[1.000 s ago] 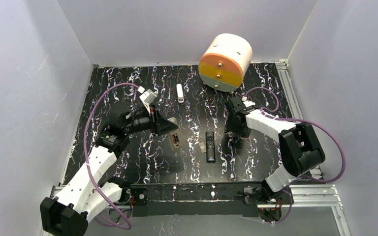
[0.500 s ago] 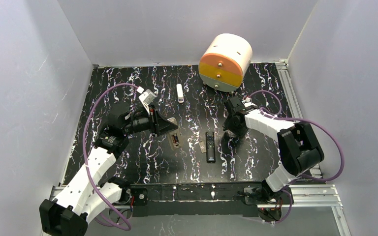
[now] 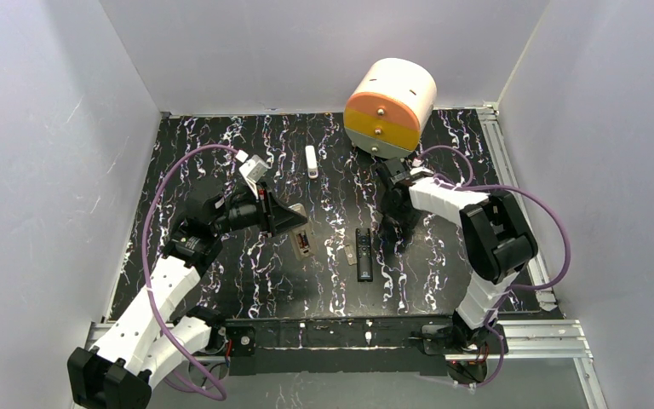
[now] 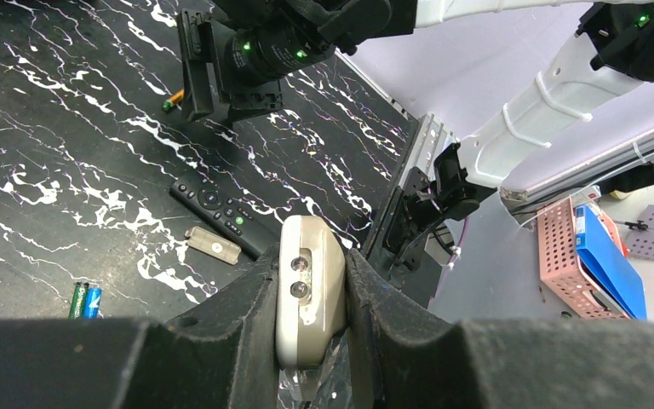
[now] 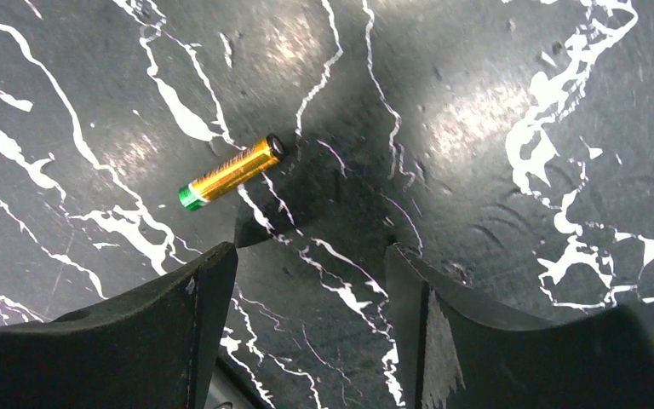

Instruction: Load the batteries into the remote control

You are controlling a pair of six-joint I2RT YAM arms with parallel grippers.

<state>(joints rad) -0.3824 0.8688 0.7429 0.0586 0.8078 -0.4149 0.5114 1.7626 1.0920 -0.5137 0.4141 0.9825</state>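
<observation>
the remote control (image 4: 310,294) is held clamped between the fingers of the left claw (image 4: 310,266), while a gold, green-tipped battery (image 5: 230,173), its printing too small to be read, is seen lying untouched on the marbled table (image 5: 494,102) just ahead of the wide-open right claw (image 5: 311,256).

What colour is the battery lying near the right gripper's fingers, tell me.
The battery is gold-orange with a green end, clearest in the right wrist view.
</observation>
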